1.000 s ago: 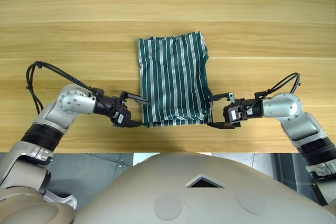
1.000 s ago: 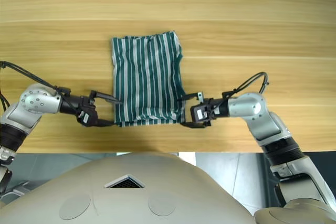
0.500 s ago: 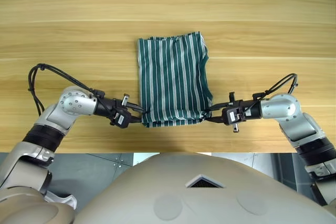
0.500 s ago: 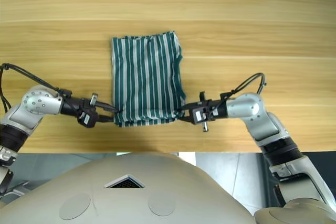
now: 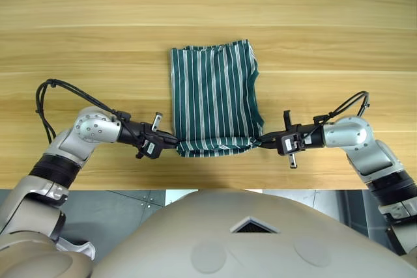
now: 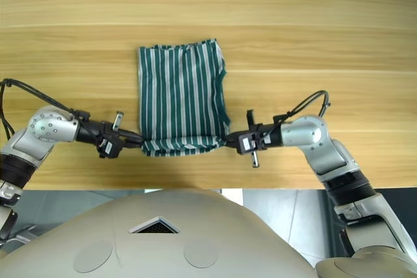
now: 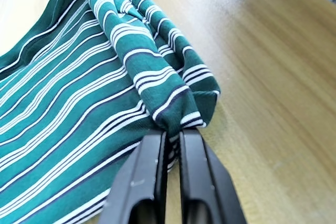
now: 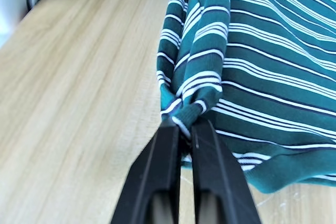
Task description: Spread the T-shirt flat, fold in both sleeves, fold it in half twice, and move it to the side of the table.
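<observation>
Left eye view: a folded T-shirt, dark green with white stripes, flat on the wooden table as a rectangle with its long side running away from the robot, about midway across the table and closer to the near edge than the far one. At its near left corner, the left gripper, pinched tight on the cloth. At its near right corner, the right gripper, likewise clamped on the hem. Near edge stretched between the two, bowing a little toward the robot, corners bunched at the pinch. Right eye view: same layout, T-shirt between the two arms, each arm reaching inward low over the table from its own side. Left wrist view: two black fingers pressed together with a wad of striped fabric caught at the tips, several layers rolled and stacked beyond the pinch, the rest of the shirt spreading away over the wood. Right wrist view: black fingers closed hard on a gathered corner, folds of hem piled at the grip, cloth fanning out to one side, bare table to the other.
</observation>
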Controlling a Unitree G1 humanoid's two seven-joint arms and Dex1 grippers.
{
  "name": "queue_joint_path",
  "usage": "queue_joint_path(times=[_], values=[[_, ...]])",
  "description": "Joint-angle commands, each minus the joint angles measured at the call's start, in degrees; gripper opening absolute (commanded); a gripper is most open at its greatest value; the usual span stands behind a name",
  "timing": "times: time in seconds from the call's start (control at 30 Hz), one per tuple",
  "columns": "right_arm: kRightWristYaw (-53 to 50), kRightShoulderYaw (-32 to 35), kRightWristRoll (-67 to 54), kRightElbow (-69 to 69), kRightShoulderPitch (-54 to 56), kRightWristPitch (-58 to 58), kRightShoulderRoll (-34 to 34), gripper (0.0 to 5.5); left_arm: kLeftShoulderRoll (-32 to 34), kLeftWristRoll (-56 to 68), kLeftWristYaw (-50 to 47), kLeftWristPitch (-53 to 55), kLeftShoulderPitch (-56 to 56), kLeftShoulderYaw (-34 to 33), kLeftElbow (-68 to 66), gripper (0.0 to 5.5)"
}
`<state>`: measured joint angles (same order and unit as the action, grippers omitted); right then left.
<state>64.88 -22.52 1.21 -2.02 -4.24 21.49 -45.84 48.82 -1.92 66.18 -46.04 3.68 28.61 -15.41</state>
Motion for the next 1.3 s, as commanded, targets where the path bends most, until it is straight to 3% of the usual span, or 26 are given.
queue_joint_path(times=[0.03,0.4,0.63,1.1,1.3], values=[[0.77,0.45,-1.87,-1.03,0.14,0.19,-0.25,0.09,0.42,1.1,0.08,0.3,0.44,-1.22,0.28,0.15],[7.27,5.37,-15.99,-14.43,-6.99,-0.09,-7.82,0.09,6.97,12.94,5.19,-0.36,-4.35,-3.51,9.65,0.15],[7.99,7.21,-18.04,-16.64,-8.39,-0.88,-8.7,0.09,8.46,23.32,10.77,-0.03,-6.84,-4.05,13.28,0.15],[-4.53,8.41,-8.05,5.94,11.55,-3.3,5.23,0.09,-11.34,23.57,10.19,10.3,11.76,-12.21,-11.82,0.15],[-12.25,6.94,1.39,19.56,21.22,-2.7,10.63,0.09,-18.8,17.99,6.27,11.35,19.6,-14.65,-26.72,0.15]])
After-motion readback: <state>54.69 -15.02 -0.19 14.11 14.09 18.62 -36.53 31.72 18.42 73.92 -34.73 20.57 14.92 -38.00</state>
